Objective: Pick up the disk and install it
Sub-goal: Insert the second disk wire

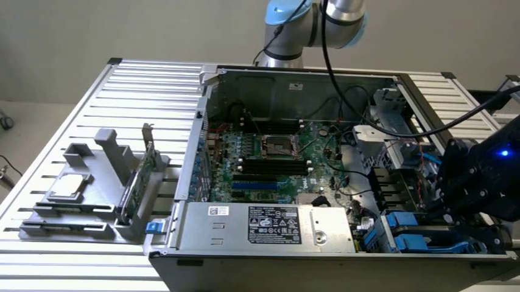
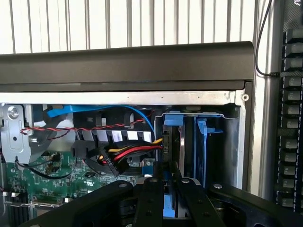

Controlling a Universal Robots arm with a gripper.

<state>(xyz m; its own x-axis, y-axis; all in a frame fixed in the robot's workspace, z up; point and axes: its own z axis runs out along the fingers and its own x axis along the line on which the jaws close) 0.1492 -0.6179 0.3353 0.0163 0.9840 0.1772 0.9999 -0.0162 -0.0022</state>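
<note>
The fingers (image 2: 163, 196) are clamped on the disk (image 2: 166, 208), low in the middle of the wrist view, right above the blue drive bay (image 2: 201, 142). The install step is underway; I think pushing straight in matters now.

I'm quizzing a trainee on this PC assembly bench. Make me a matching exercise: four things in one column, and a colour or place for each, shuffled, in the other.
Things:
1. Disk
2. Green circuit card
3. Small silver chip
4. Gripper

Descriptions:
A. Lying flat in the grey holder outside the case
B. Black, its fingers close together on blue plastic
C. Standing on edge in the grey holder
D. Blue-railed, standing in the bay at the corner of the case

Pairs: 1-D, 2-C, 3-A, 4-B
</note>
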